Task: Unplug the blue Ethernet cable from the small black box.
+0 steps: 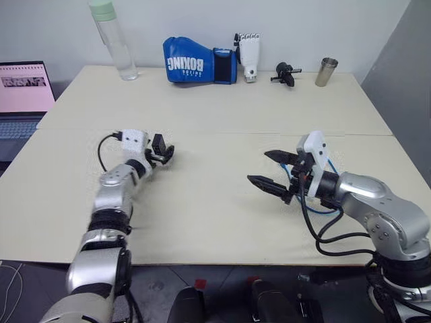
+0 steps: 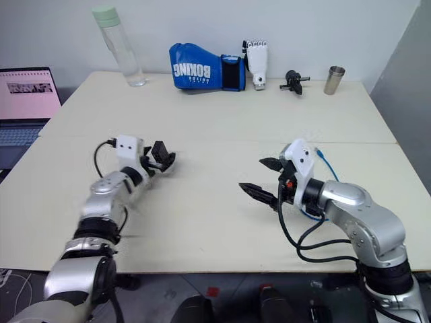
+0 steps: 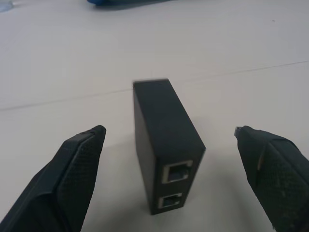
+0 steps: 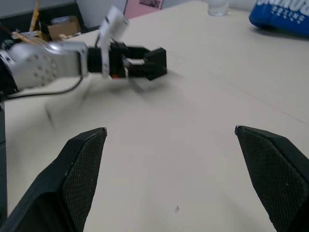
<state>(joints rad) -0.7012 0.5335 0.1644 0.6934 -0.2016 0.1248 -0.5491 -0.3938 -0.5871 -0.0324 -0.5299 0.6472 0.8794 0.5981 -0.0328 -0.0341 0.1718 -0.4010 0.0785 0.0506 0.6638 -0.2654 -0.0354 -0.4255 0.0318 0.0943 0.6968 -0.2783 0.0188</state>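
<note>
Left gripper: your left gripper is spread wide, one finger on each side of the small black box, and neither finger touches it in the left wrist view.
Small black box: it stands on its narrow edge on the table, toward your left side, with two ports stacked on the end that faces the left wrist camera. Both ports look unoccupied.
Right gripper: your right gripper is released too, fingers well apart and holding nothing, hovering over the table on your right and pointing toward the left arm.
Blue Ethernet cable: you see only a short stretch of it just behind the right gripper's white wrist housing, with more blue showing lower down beside the black arm cables. You cannot tell where its plug ends lie.
Open room between arms: a broad stretch of bare tabletop lies between the two grippers.
Near edge: both forearms cross the table's near edge, and the right arm sits closer to it than the left gripper does.
Far edge: a clear bottle, a blue boxing glove, a white robotic hand, a black knobbed gadget and a steel cup line up there, well apart from both grippers.
Left edge: a laptop sits beyond it, off the table.
Table seam: a line runs across the top beyond both grippers.
</note>
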